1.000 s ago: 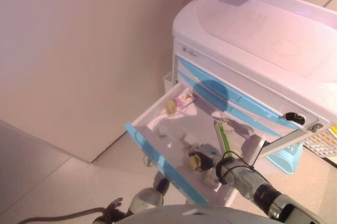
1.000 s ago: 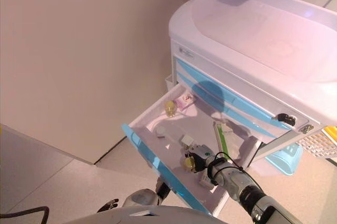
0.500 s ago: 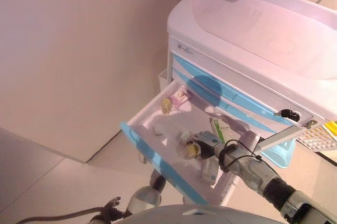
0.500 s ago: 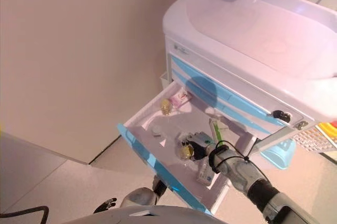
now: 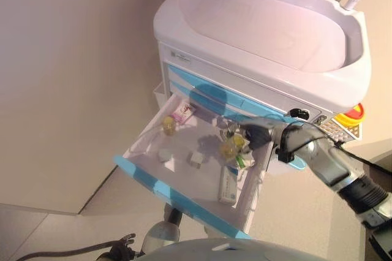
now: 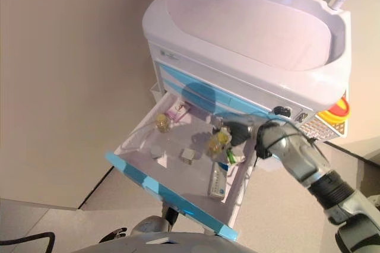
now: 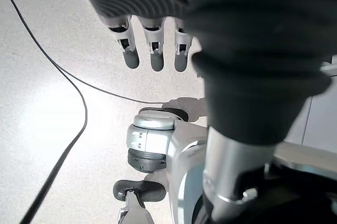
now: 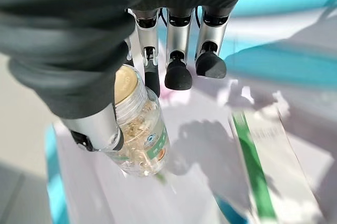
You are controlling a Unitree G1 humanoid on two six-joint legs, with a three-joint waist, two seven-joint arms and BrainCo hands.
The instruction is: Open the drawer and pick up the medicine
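The white cart (image 5: pixel 263 22) has its lower drawer (image 5: pixel 177 196) pulled out, blue front toward me. My right hand (image 5: pixel 254 133) reaches in from the right, thumb and a finger pinched on a small clear medicine bottle (image 8: pixel 138 129) with a yellow cap. The bottle (image 5: pixel 228 148) hangs tilted above the drawer floor, near the back right. A green-striped box (image 8: pixel 258 166) lies under it. My left hand (image 7: pixel 152 50) hangs low over the floor with straight fingers and holds nothing.
Also in the drawer are a second yellow-capped bottle (image 5: pixel 168 125), a pink packet (image 5: pixel 182 112), a small white box (image 5: pixel 196 158) and a long white box (image 5: pixel 228 184). A beige wall stands to the left. A red and yellow container (image 5: pixel 350 116) hangs on the cart's right side.
The camera has swung, shifting the whole scene. My right hand, still pinching the bottle, has lifted it off the drawer floor and back toward the cart.
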